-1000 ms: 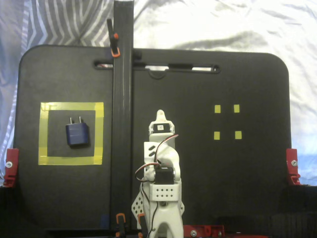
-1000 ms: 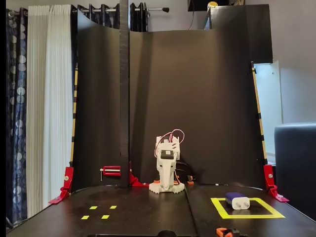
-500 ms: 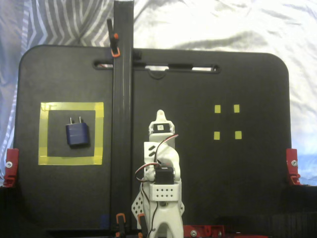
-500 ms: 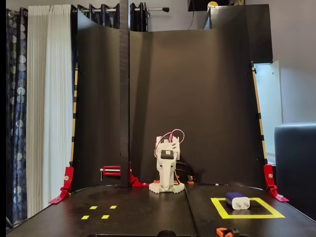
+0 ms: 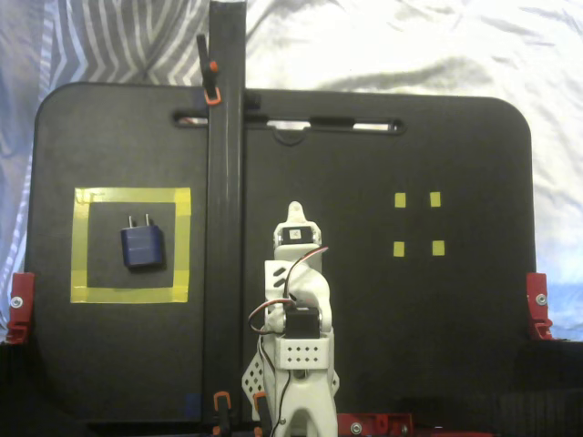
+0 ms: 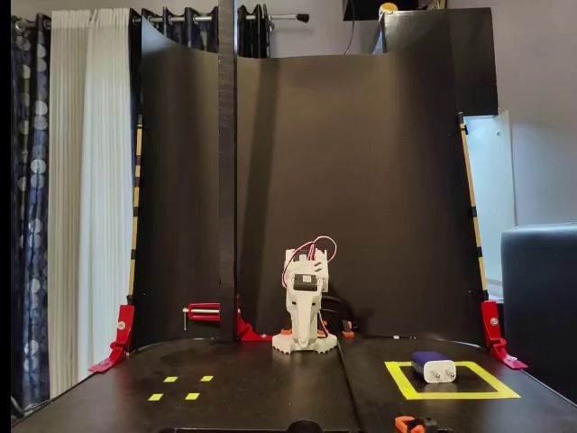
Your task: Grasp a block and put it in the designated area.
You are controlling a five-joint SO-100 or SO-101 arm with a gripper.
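The dark blue block lies flat inside the designated area, a yellow tape square on the left of the black board, with its two prongs pointing toward the board's far edge. From the front, the block sits in the designated area at the right. The white arm is folded up over its base at the board's middle. My gripper points down and looks shut with nothing in it, well apart from the block; it also shows in the front view.
A black bar lies between the arm and the tape square. Several tiny yellow tape squares mark the board's other side. Red clamps hold the board's edges. A tall black backdrop rises behind the arm.
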